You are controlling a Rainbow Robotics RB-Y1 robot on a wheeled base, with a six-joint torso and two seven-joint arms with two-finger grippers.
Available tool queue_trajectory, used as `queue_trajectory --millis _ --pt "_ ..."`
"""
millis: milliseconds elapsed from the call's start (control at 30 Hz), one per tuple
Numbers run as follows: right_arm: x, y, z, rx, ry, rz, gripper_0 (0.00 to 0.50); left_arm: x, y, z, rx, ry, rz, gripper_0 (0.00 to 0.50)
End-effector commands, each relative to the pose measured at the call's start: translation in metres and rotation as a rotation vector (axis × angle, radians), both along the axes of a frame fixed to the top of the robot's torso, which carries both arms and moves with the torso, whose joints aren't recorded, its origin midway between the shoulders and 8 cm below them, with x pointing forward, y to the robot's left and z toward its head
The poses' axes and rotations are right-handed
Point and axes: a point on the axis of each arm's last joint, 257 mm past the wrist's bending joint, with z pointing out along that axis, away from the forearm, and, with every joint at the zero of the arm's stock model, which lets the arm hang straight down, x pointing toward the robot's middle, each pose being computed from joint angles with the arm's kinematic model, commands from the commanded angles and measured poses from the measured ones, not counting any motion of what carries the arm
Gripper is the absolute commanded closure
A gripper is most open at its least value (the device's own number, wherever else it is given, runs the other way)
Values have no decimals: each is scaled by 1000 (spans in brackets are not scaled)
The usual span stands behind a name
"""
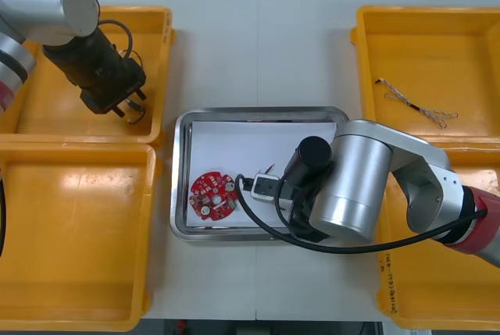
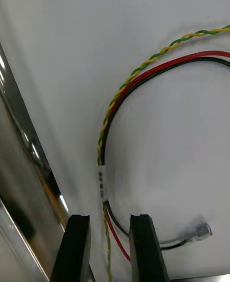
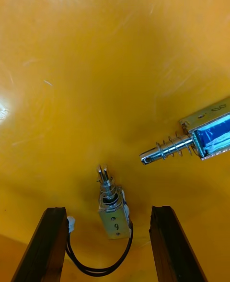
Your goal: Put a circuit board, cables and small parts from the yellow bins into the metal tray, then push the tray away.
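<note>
**A:** The small metal part [image 3: 114, 217] is lying in the yellow bin [image 1: 160, 77] off the metal tray's [image 1: 181, 194] far-left corner. The left gripper [image 3: 109, 209] is hovering right over it, fingers standing wide apart.

**B:** And it's sitting squarely between those fingers. Its long axis is running the way they point, pin end facing away, black lead looping at the wrist end. The fingers are looking set to close across its short sides, so a straight drop should be doing it.

**A:** A second small metal part [image 3: 196, 138] is lying just past one finger, clear of the first.

**B:** Inside the tray, the right gripper [image 2: 110, 217] is hanging low over the white floor. Its fingers are narrowly apart, with the cable [image 2: 143, 71] running loose between them, apparently unpinched. The circuit board [image 1: 212, 194] is resting in the tray's near-left corner. For that part, the left arm is clearly the nearer one.
</note>
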Motion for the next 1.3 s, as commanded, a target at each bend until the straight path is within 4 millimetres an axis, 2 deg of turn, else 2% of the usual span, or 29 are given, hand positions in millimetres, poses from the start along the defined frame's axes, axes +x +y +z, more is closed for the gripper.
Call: queue_trajectory --millis 33,367,467,667,867,933,1067,1167,1300 --pt "12 -2 4 11 -56 16 0 13 -24 17 28 -49 -90 0" --pt "24 -3 22 40 -70 -5 0 10 -22 8 26 -40 -90 0" --pt "26 -4 34 36 -74 -19 0 10 -22 7 28 -41 -92 0" --pt "26 -6 67 20 -78 -55 0 8 -19 2 30 -37 -89 0" --pt "23 -16 112 -9 -120 -82 0 7 -17 -3 35 -33 -87 0" --pt "26 -9 129 20 -153 -71 0 7 -15 -7 37 -35 -86 0" --pt "31 2 150 64 -193 -58 0 7 -12 -11 39 -38 -85 0" --pt "37 3 168 98 -224 -62 0 6 -12 -11 42 -37 -87 0" --pt "44 -5 186 151 -222 -85 0 6 -11 -13 44 -34 -87 0"
